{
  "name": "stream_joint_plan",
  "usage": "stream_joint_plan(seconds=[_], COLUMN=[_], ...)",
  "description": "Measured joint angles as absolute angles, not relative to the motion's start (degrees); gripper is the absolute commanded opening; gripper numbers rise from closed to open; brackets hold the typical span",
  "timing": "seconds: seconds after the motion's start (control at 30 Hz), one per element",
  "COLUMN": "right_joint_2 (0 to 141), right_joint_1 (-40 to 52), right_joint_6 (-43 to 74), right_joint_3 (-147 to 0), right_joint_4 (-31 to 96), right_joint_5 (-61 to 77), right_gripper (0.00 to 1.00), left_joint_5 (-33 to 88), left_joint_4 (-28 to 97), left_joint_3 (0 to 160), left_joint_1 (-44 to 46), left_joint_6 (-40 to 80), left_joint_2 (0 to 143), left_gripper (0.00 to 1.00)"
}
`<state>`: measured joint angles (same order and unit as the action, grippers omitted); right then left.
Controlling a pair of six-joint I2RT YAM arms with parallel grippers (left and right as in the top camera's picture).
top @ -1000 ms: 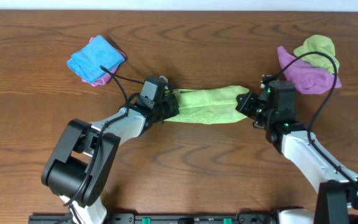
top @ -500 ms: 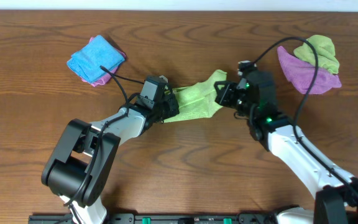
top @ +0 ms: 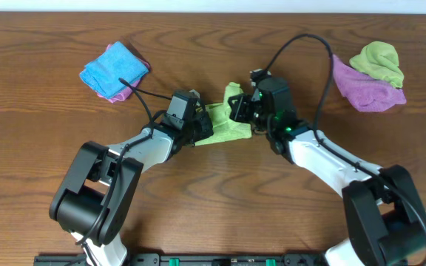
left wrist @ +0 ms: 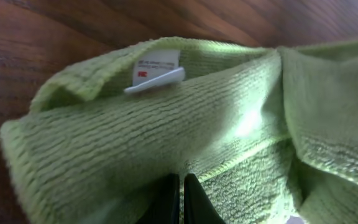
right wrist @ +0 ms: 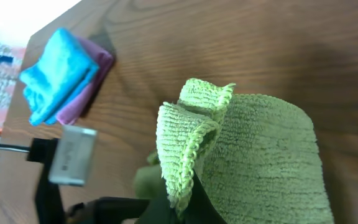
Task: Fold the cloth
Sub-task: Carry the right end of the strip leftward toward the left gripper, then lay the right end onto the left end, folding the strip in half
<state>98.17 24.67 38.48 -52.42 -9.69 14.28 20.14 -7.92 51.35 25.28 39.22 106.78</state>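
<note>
Moved: right gripper [top: 237, 111], clamped on one end of lime-green terry cloth [top: 224, 131], carried leftward; cloth doubled, centre of brown wooden table [top: 220, 192]. Left gripper [top: 203, 127] pinches opposite end, just leftward; long axis left-right.

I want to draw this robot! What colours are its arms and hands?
The left arm and right arm are white tubes with chunky black joints. The left hand and right hand are black and boxy. A thin black cable loops off each arm, and a small green light glows on the right arm.
</note>
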Motion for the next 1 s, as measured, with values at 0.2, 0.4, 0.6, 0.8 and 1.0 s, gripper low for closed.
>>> stream_joint_plan(seconds=[0.2, 0.4, 0.6, 0.8, 1.0], right_joint_2=[99.8, 100.9, 101.0, 101.0, 101.0], right_joint_1=[26.3, 27.0, 27.0, 27.9, 29.6], right_joint_6=[38.5, 38.5, 38.5, 38.3, 37.2], right_joint_3=[-53.6, -53.6, -53.6, -53.6, -53.6], right_joint_4=[-9.8, -9.6, -9.5, -9.6, -9.5], right_joint_5=[14.3, 14.3, 14.3, 14.2, 14.2], right_gripper=[0.01, 0.01, 0.01, 0.01, 0.01], left_joint_5=[20.2, 20.2, 20.1, 19.5, 19.2], left_joint_4=[-7.9, -7.1, -3.5, -0.3, 0.3], left_joint_3=[51.4, 51.4, 51.4, 51.4, 51.4], left_joint_1=[25.3, 24.7, 21.8, 18.4, 16.1], left_joint_6=[39.2, 39.2, 39.0, 38.5, 37.4], left_joint_2=[106.8, 104.8, 100.1, 96.4, 94.7], left_gripper=[0.06, 0.06, 0.06, 0.06, 0.06])
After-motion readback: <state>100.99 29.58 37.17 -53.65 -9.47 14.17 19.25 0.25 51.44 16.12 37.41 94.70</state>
